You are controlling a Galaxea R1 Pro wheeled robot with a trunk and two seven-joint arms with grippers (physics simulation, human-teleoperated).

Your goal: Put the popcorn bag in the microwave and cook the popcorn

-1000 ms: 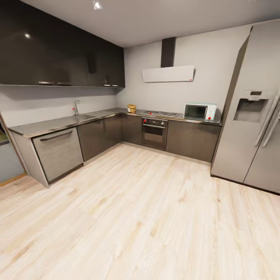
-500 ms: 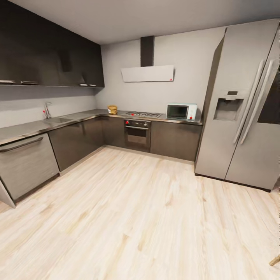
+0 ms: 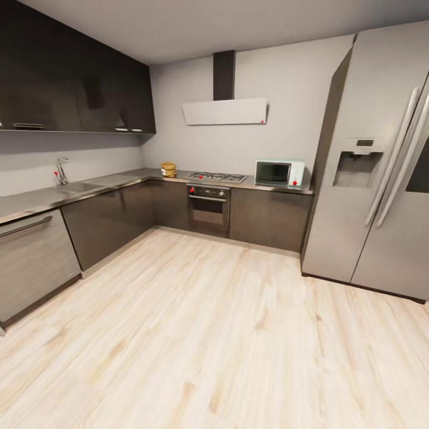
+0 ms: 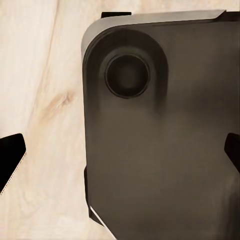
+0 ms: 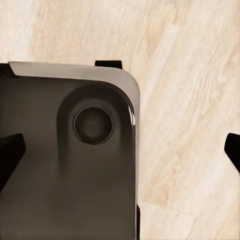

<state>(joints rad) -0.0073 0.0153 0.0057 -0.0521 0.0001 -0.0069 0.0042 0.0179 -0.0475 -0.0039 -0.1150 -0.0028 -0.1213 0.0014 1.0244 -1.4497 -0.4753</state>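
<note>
The popcorn bag (image 3: pixel 168 169), a small tan sack, stands on the grey steel countertop (image 3: pixel 119 180) in the far corner, left of the hob. Further right on the same countertop, beside the fridge, sits the pale mint microwave (image 3: pixel 279 173) with its dark door closed. The popcorn itself is hidden. In the left wrist view, my left gripper (image 4: pixel 120 155) is open over the robot's dark base (image 4: pixel 160 140) and the wood floor, with nothing between its black fingertips (image 4: pixel 10 160). My right gripper (image 5: pixel 120 150) is open as well, empty, above the base (image 5: pixel 65 165).
A tall steel fridge (image 3: pixel 381 167) fills the right side. A gas hob (image 3: pixel 217 176) sits above a built-in oven (image 3: pixel 208 205). On the left run there is a sink with a tap (image 3: pixel 61 171) and a dishwasher front (image 3: pixel 30 262). Pale wood floor (image 3: pixel 214 333) stretches between me and the cabinets.
The head view has swung right and moved a little closer to the counters, so the fridge shows larger. Nothing in the kitchen itself has moved.
</note>
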